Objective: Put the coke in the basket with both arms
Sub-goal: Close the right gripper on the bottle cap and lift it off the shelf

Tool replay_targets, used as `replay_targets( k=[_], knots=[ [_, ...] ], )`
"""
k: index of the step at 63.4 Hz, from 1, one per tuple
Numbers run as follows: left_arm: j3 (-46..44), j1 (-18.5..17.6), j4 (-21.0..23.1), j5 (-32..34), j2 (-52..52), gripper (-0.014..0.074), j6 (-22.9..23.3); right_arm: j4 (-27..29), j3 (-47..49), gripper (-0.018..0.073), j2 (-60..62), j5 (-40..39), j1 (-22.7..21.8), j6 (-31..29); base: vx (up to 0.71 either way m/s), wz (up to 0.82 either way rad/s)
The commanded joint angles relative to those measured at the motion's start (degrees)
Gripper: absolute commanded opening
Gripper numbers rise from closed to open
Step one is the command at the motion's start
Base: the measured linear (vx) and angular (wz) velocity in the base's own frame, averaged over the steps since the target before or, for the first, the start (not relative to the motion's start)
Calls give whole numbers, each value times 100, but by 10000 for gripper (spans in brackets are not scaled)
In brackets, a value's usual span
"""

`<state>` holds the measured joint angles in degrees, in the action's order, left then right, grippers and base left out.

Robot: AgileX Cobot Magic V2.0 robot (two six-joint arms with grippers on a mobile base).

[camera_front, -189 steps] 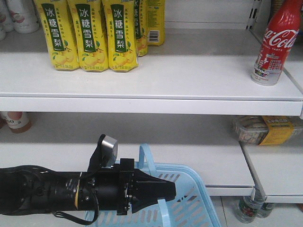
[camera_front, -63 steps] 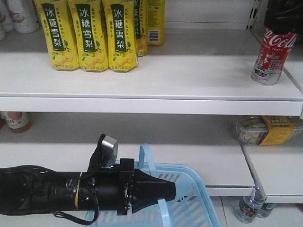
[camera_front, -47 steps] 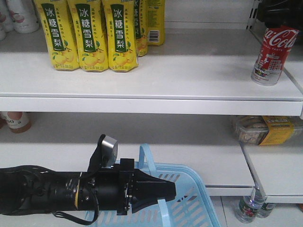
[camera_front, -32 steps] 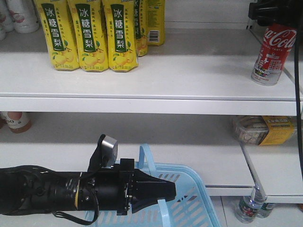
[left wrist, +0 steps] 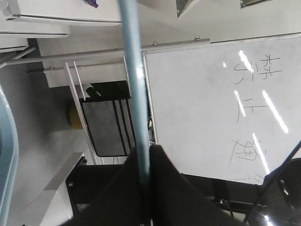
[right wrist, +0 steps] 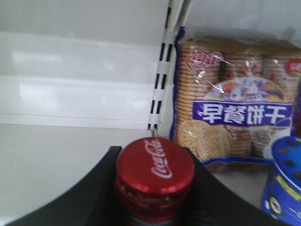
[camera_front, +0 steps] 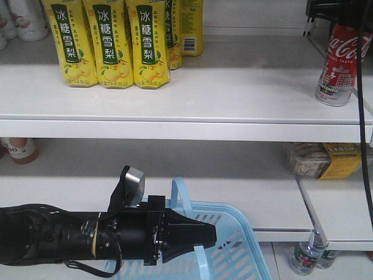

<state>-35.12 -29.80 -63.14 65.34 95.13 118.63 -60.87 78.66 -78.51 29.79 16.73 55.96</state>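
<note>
The coke [camera_front: 340,61] is a red Coca-Cola bottle with a silver base, at the right end of the upper shelf, leaning slightly. My right gripper [camera_front: 341,17] comes in level to its top from the frame's upper edge. In the right wrist view the black jaws [right wrist: 154,151] press both sides of the neck under the red cap [right wrist: 155,165]. The light blue basket [camera_front: 242,224] hangs low in the middle. My left gripper [camera_front: 208,234] is shut on its thin loop handle [camera_front: 179,195]. In the left wrist view that handle [left wrist: 133,70] runs up from between the closed jaws [left wrist: 145,155].
Yellow pear-drink bottles [camera_front: 111,44] stand at the upper shelf's left. A biscuit pack [right wrist: 230,99] and a blue tub [right wrist: 287,183] sit right behind the coke, beside the shelf upright [right wrist: 162,70]. Packaged food [camera_front: 329,160] lies on the lower right shelf. A black cable [camera_front: 364,116] hangs at right.
The right gripper came in level to the coke's top. The bottle has since shifted slightly right and now leans. The left arm and basket have not moved.
</note>
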Motion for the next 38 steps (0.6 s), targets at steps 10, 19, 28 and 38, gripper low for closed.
replay_targets(
  k=[10, 19, 28, 38],
  knots=[
    [-133, -16, 301, 1333, -261, -6, -21, 431, 186, -9, 807, -78, 5, -478, 0, 0],
    [-133, -16, 301, 1333, -261, -6, -21, 1998, 186, -9, 1350, 69, 5, -1820, 0, 0],
    [-133, -16, 301, 1333, -261, -6, -21, 4382, 186, -9, 1899, 679, 5, -3895, 0, 0],
    [-133, -16, 301, 1333, -261, -6, -21, 7134, 186, -8, 2183, 1809, 5, -6293, 0, 0]
  ],
)
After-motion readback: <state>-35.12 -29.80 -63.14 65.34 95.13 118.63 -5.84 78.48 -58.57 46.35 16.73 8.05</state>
